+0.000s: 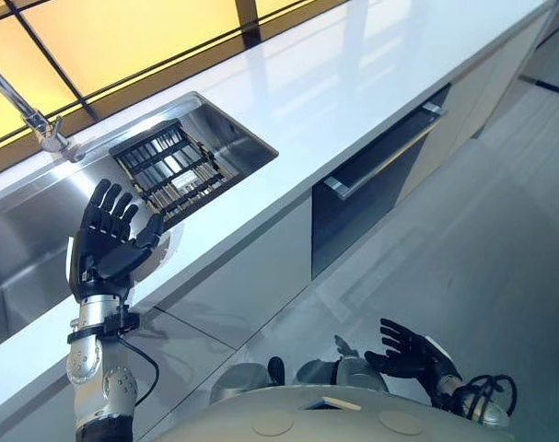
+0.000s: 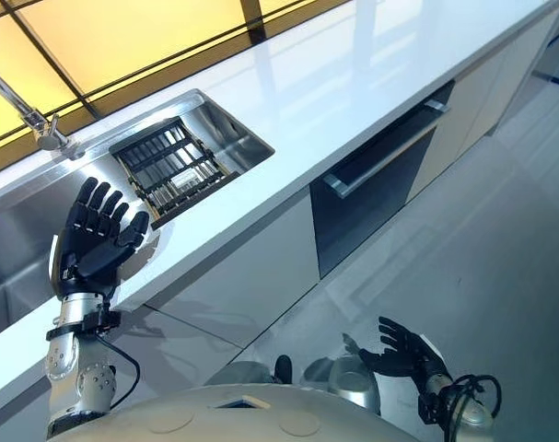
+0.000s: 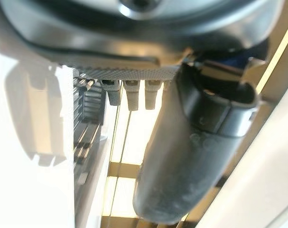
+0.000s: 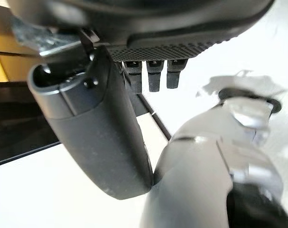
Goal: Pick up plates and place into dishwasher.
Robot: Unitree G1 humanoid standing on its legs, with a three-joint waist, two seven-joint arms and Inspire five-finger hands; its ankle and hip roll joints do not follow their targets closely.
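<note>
Stainless steel sink (image 1: 224,124) sunk in the white counter (image 1: 371,83) holds a dark slatted rack (image 1: 173,170) at its faucet-far end; whether plates sit in it cannot be told. Beside the rack, the left hand (image 1: 109,241) is raised with straight, spread fingers, its own white back cover showing. Below the counter, right of the sink, the dishwasher (image 1: 376,189) front is closed, and the right hand (image 1: 403,352) hangs low with fingers loosely spread, holding nothing.

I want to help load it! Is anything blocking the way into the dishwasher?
Yes. The dishwasher door under the counter looks shut, its handle across the top, so it must be opened first. The left hand is up by the sink, its own white back cover showing.
</note>
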